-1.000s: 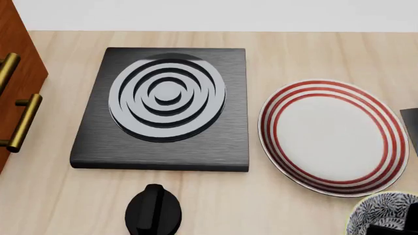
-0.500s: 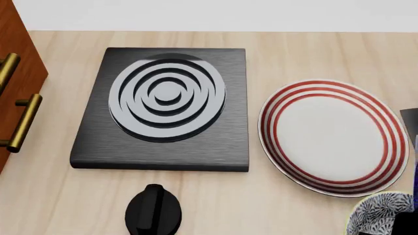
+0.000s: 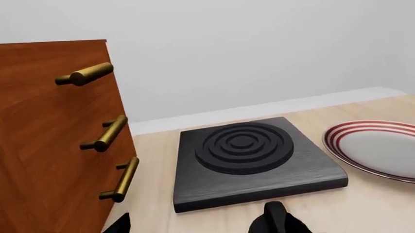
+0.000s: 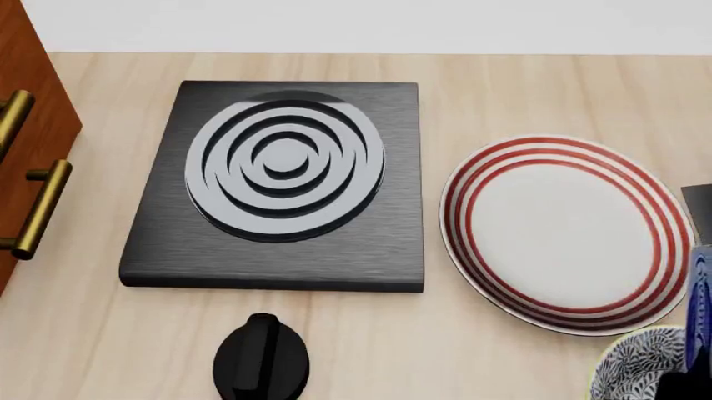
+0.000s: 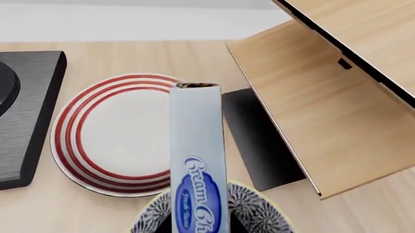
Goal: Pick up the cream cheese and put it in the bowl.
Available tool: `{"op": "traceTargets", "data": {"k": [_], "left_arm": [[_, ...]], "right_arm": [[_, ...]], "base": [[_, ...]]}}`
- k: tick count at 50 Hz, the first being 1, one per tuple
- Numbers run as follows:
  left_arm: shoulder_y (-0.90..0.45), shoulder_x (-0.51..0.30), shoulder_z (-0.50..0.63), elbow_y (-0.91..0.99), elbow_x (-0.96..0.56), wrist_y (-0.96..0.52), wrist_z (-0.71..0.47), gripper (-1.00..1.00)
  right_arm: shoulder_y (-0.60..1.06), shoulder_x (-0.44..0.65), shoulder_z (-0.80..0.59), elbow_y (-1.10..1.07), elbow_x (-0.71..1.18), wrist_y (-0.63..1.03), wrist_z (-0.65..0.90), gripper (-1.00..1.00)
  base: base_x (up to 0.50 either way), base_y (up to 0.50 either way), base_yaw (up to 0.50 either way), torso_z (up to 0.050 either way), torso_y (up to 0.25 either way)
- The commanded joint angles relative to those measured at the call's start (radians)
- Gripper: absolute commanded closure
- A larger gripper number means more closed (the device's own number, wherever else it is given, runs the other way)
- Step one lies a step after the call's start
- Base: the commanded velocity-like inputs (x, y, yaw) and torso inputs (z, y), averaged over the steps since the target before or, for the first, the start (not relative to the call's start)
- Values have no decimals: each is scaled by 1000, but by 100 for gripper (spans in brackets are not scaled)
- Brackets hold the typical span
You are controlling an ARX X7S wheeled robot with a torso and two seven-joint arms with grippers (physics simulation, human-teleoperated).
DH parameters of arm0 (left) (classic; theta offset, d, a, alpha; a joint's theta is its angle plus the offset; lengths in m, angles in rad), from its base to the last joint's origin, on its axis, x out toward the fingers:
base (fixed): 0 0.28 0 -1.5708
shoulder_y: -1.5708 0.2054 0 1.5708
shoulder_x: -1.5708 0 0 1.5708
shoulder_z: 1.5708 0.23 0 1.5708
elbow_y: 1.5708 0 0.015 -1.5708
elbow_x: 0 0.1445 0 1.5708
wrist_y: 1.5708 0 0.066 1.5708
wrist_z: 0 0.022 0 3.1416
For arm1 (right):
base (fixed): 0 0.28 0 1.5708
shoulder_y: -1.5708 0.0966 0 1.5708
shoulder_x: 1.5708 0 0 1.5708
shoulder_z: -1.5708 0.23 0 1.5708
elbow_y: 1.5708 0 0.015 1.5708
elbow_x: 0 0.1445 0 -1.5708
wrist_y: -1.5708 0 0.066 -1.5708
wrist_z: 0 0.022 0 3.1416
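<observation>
A: What does the left wrist view show?
B: A black square hob (image 3: 254, 160), a red-striped white plate (image 3: 379, 148) and a brown cabinet with brass handles (image 3: 55, 141) on the pale wooden worktop (image 3: 376, 204); the left gripper's open fingertips show at the bottom edge.

A: The head view?
B: The flat blue cream cheese box (image 4: 699, 304) at the right edge above the patterned blue-grey bowl (image 4: 636, 367).

A: The right wrist view?
B: The box hangs over the bowl; the right gripper's state cannot be told

Kitchen (simulated): hob (image 4: 283, 179), plate (image 4: 565, 232), cabinet (image 3: 52, 141).
</observation>
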Motion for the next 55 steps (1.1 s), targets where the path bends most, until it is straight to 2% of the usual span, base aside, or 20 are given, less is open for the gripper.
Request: {"op": "traceTargets", "data": {"k": [1,55], "left_arm": [[-4,0,2,10,-2,-16,-4,-100],[-18,2,6,1,-12,-29,-10,-100]], "right_arm": [[-11,-19,0,19,-54,-3,-43,100],[12,-71,-88,129,-153,-23,-134,100]], "base": [[0,0,0,0,0],[0,0,0,0,0]]}}
